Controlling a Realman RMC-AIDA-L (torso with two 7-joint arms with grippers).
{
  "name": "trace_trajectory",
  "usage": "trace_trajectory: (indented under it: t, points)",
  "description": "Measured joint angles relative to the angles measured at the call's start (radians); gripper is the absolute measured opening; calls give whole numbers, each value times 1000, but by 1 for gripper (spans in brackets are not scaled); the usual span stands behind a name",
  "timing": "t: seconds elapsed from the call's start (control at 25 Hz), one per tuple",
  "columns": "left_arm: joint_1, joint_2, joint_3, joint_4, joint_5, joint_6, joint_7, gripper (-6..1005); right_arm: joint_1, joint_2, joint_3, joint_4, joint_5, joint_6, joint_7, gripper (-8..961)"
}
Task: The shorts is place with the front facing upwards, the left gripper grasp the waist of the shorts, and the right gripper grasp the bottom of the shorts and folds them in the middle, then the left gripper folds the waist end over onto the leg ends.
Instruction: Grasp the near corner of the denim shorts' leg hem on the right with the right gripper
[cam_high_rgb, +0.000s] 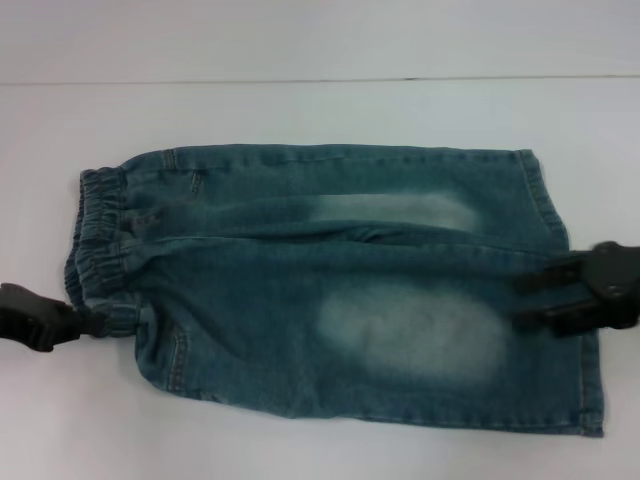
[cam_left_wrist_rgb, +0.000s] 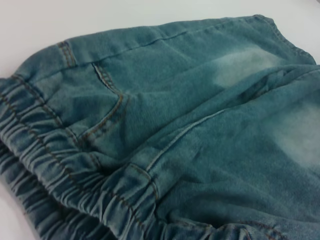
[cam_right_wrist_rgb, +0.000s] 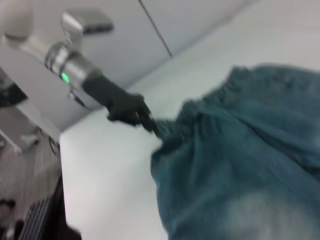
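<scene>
1. While spread flat on the white desk (cam_high_rgb: 320, 110), front side up, lay as denim shorts (cam_high_rgb: 330, 280) with both legs side by side.
2. Reached between the two arms: elastic waist (cam_high_rgb: 100, 240) at the left pincer (cam_high_rgb: 95, 322), leg hems (cam_high_rgb: 560, 250) at the right pincer (cam_high_rgb: 530, 300).
3. Pinched the near corner of the waistband with the left pincer, fingers pressed together on the gathered cloth; seen also from the right wrist, black tip (cam_right_wrist_rgb: 150, 125) buried in the fabric edge.
4. Moved through the air above the near leg's hem with the right pincer, fingers spread, one dark finger (cam_high_rgb: 545, 277) beyond the other, no cloth between them yet.
5. Showed faded pale patches on both legs, between the pincers.
</scene>
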Motion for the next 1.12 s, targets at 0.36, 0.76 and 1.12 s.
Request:
trace_trajectory:
  t: [0.36, 0.76, 1.12]
  points:
    - [-29, 4, 7, -16, 6, 7, -19, 25, 57, -96, -8, -15, -243, -146, 171, 730]
    - [-57, 17, 10, -15, 7, 26, -39, 25, 107, -61, -17, -26, -507, -129, 209, 731]
    - [-59, 16, 32, -15, 8, 23, -52, 26, 113, -32, -24, -19, -584, -79, 221, 731]
